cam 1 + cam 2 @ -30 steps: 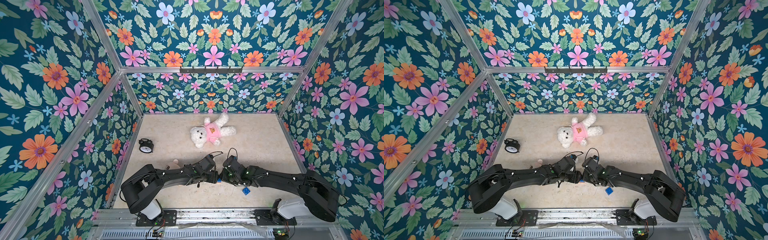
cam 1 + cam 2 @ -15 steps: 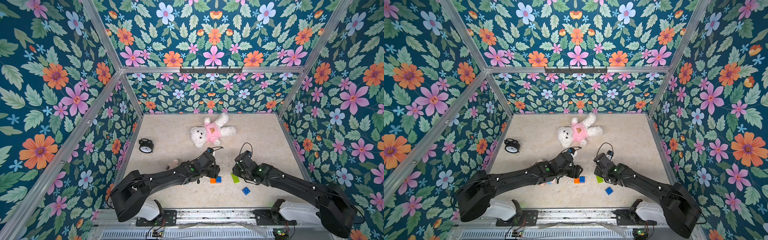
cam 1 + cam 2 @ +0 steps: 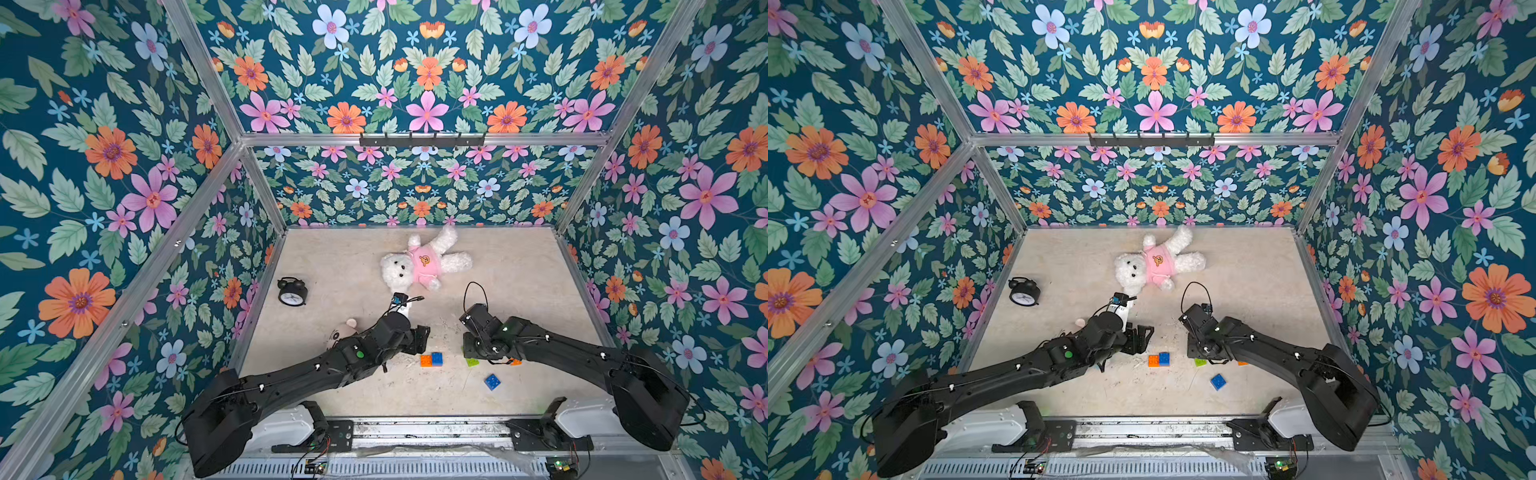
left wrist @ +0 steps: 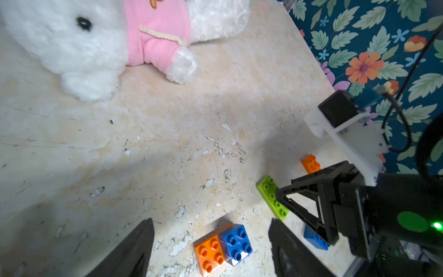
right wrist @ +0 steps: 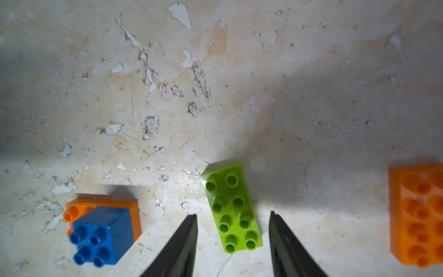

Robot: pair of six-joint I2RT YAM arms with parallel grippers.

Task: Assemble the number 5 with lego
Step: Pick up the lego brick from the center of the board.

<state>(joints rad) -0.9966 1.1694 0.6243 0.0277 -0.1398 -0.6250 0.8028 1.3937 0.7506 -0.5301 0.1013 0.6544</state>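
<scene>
A scuffed beige tabletop (image 3: 353, 266) held a white plush bear in pink shirt (image 3: 419, 262), well clear of the work. The left gripper (image 4: 210, 221) was spread and empty near a blue square brick (image 4: 236, 241) seated on a long orange brick (image 4: 209, 251), probably the 5's start. The right gripper (image 5: 233, 214) was spread, straddling the long lime green brick (image 5: 230, 191), likely the next pick. A second orange brick (image 5: 417, 215) and a loose blue brick (image 3: 492, 381) lay nearby.

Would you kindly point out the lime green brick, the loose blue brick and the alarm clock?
lime green brick (image 5: 231, 208): right wrist view, middle of its studded top.
loose blue brick (image 3: 492, 381): in a top view, its studded top.
alarm clock (image 3: 292, 296): in a top view, its white dial.
</scene>
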